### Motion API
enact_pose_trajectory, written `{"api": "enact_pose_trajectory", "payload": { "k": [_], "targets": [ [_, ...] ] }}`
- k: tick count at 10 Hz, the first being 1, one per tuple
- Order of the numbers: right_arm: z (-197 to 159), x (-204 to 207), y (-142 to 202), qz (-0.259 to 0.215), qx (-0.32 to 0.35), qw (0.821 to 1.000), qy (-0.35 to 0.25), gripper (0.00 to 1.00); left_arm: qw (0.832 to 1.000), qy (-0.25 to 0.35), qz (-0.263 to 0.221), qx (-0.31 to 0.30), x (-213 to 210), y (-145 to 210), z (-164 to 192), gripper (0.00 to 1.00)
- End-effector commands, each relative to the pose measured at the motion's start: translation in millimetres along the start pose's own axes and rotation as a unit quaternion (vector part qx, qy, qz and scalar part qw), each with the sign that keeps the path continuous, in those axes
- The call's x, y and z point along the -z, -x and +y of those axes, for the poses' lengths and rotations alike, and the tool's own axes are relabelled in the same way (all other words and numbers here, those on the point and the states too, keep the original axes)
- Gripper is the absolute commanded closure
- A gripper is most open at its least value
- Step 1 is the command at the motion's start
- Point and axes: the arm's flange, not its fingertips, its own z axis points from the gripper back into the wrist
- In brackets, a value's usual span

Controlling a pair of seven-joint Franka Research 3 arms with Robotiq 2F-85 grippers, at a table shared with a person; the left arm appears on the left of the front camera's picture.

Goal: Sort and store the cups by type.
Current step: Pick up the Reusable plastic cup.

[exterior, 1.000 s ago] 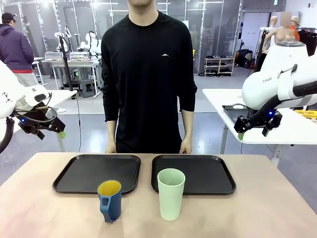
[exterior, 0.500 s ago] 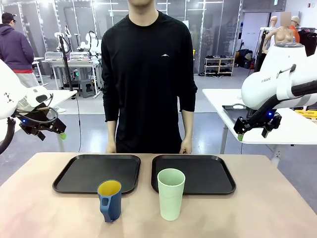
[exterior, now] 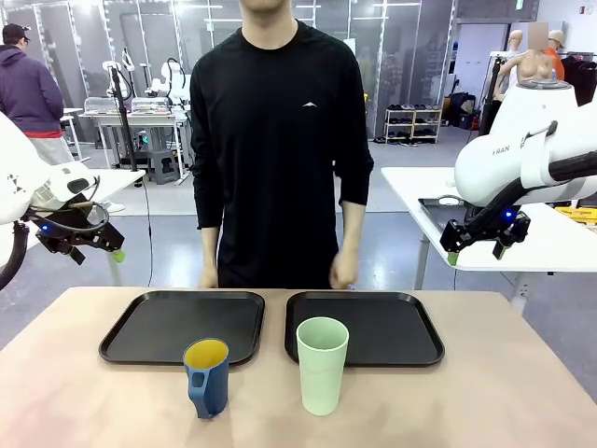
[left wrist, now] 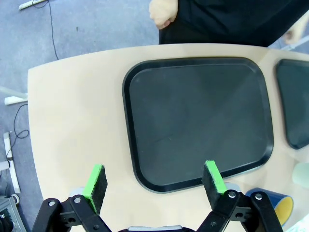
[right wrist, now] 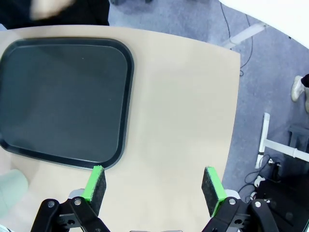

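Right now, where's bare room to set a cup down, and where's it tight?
Free: both black trays, left tray and right tray, are bare; so is the table left of the blue mug and right of the green tumbler. Crowded: the near middle, where mug and tumbler stand apart with a narrow gap, close to the trays' near rims.

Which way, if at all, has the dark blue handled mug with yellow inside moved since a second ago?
No. The dark blue handled mug still stands at the near edge of the left black rectangular tray.
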Motion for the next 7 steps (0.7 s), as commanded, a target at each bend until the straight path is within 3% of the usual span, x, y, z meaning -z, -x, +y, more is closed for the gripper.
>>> {"api": "enact_pose_trajectory", "payload": {
  "k": [1, 7],
  "targets": [
    [-0.1, -1.9, 0.1, -0.005, -0.002, 1.000, 0.002, 0.00, 1.000, 0.001, -0.004, -0.001, -1.8, 0.3, 1.4, 0.00],
    [-0.1, -1.9, 0.1, -0.005, -0.002, 1.000, 0.002, 0.00, 1.000, 0.001, -0.004, -0.001, -1.8, 0.3, 1.4, 0.00]
  ]
}}
